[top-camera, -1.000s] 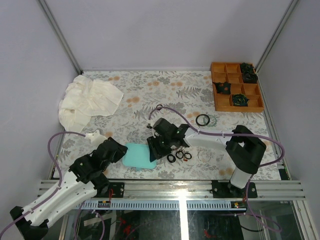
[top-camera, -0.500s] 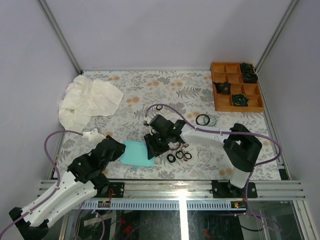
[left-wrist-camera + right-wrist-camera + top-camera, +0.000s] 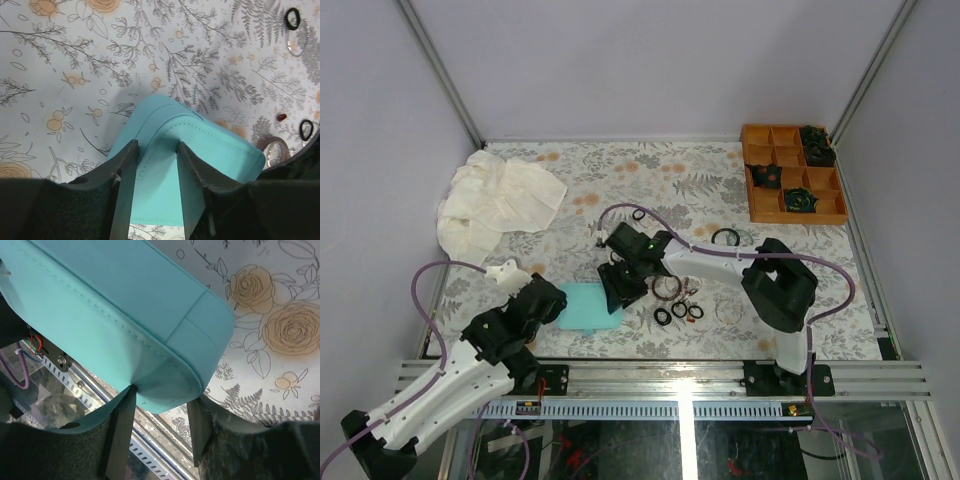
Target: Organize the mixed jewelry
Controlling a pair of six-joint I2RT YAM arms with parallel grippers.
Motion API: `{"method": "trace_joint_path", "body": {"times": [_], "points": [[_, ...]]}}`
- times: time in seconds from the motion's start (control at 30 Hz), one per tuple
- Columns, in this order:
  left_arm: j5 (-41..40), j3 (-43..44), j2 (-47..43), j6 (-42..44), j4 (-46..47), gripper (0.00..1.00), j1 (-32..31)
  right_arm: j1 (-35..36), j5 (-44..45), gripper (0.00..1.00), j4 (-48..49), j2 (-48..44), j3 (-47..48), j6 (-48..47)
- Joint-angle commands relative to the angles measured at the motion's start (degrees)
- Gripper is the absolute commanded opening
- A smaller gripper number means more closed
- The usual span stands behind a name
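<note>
The teal case (image 3: 585,308) lies near the table's front edge between my two grippers. My left gripper (image 3: 557,299) is over its left end. In the left wrist view the fingers (image 3: 155,145) are slightly parted and lie over the case (image 3: 220,165). My right gripper (image 3: 613,293) is at the case's right end. In the right wrist view it (image 3: 160,395) is closed on a corner of the case (image 3: 110,295). Three small black rings (image 3: 679,311) and a reddish-brown bangle (image 3: 667,287) lie just right of the case. A black bangle (image 3: 725,238) and a clear bangle (image 3: 728,310) lie farther right.
An orange compartment tray (image 3: 765,205) with dark clumps stands at the back right. A crumpled white cloth (image 3: 495,200) lies at the back left. A lone black ring (image 3: 638,214) lies behind my right gripper. The metal rail (image 3: 680,378) runs along the near edge.
My right gripper and the teal case have moved left, leaving the rings behind. My left gripper has moved left along with the case.
</note>
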Motion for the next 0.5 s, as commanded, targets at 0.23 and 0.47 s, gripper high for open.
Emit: {"method": "trace_joint_path", "body": {"times": [0.23, 0.47], "points": [[10.18, -3.20, 0.96, -5.21, 15.25, 0.49, -1.47, 0.79, -9.31, 0.56, 20.37, 4.39, 11.02, -0.24], [8.93, -4.16, -0.10, -5.48, 14.31, 0.51, -1.44, 0.52, -3.01, 0.69, 19.09, -4.29, 2.73, -2.83]]}}
